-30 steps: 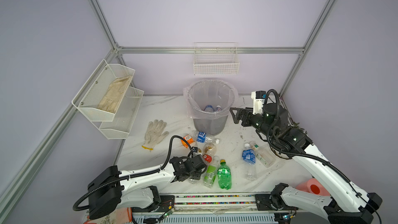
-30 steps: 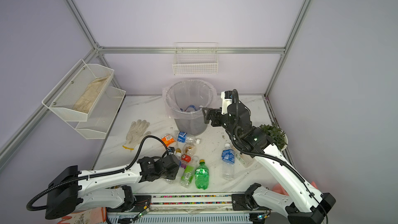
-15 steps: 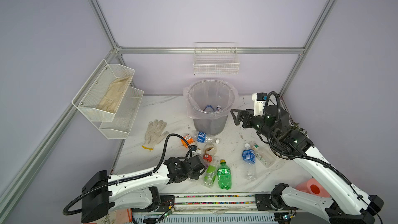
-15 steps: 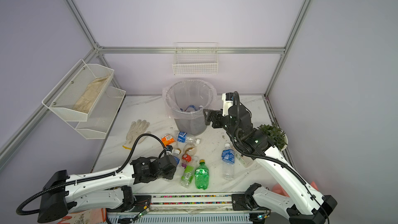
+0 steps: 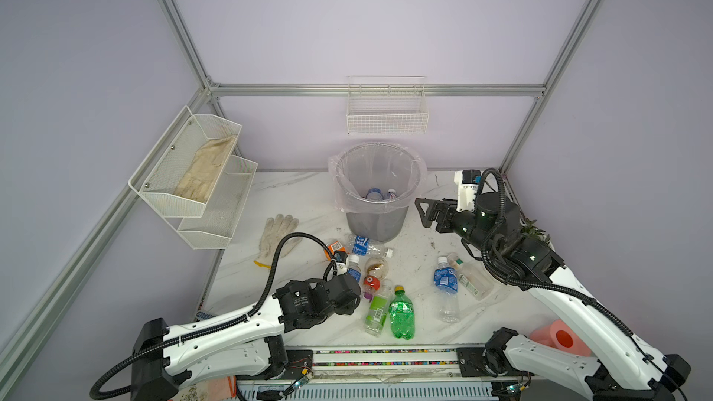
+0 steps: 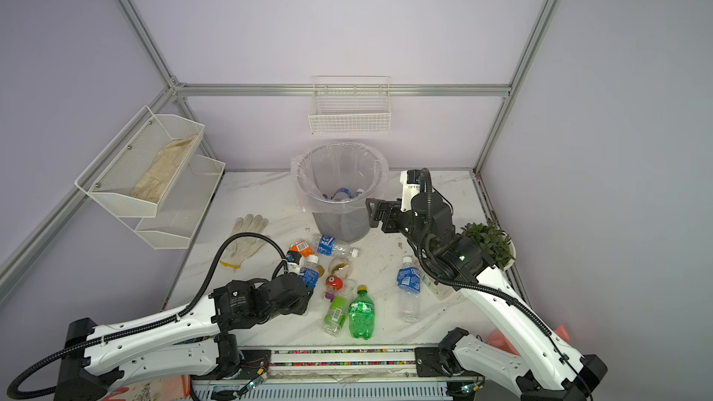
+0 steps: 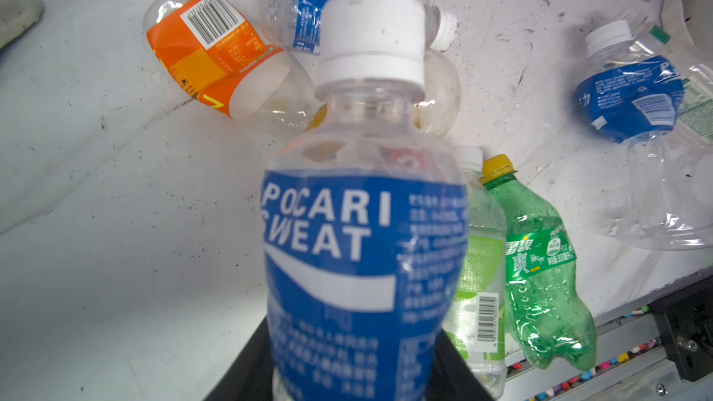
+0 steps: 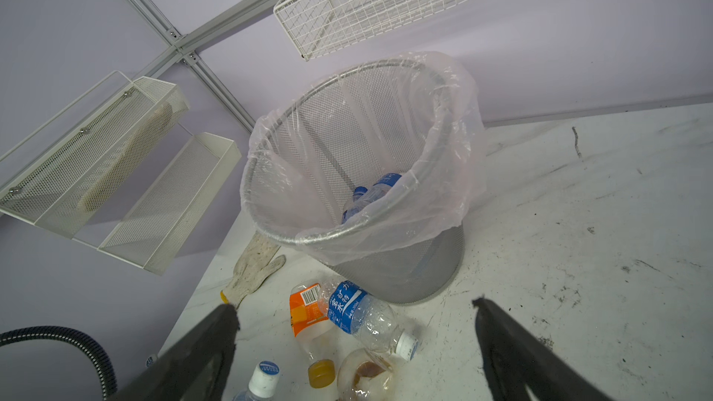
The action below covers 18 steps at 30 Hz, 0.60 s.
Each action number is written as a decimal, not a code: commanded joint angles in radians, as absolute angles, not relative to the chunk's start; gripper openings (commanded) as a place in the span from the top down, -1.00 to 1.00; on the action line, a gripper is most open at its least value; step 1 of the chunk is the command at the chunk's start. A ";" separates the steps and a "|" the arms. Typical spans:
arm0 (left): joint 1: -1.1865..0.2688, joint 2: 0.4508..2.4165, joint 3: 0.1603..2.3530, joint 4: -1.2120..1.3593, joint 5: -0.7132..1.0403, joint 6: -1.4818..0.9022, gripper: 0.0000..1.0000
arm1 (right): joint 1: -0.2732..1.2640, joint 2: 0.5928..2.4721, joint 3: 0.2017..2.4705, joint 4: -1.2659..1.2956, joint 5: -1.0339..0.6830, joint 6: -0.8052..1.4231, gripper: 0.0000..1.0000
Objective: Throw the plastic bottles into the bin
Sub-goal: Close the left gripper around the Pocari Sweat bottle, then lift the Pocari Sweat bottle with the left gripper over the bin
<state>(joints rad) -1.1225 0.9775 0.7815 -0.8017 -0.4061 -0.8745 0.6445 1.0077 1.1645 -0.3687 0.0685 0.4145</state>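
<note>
- Top views both show the bench (image 5: 293, 194) with the bin (image 5: 376, 225) standing at its far middle. A few plastic bottles (image 5: 380, 194) lie already on the bin's bottom.
- About ten more bottles lie scattered on the bench in front of the bin, for example the green bottle (image 5: 401, 312) and the orange-labelled bottle (image 5: 333, 246).
- The left arm (image 5: 231, 325) reaches low and almost flat over the bench toward this heap. The right arm (image 5: 571, 302) is raised with a bent elbow, its wrist pointing at the bin's side.
- The right tool (image 5: 421, 213) is spread wide and empty, just beside the bin's rim.
- The left tool (image 7: 347, 372) is narrow and clamps the blue-labelled bottle (image 7: 362, 256) low on its body, with the white cap pointing away from the wrist. Whether it is off the bench, I cannot tell.
- This bottle looks empty, so I judge it is very light, thin-walled and smooth. It may dent or slip out, so a hold around the labelled body seems safer than one at the cap.
</note>
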 commanded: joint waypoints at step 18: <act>-1.127 0.928 1.094 -0.808 -0.624 -0.661 0.21 | 0.641 0.959 1.098 -0.350 0.081 0.461 -0.95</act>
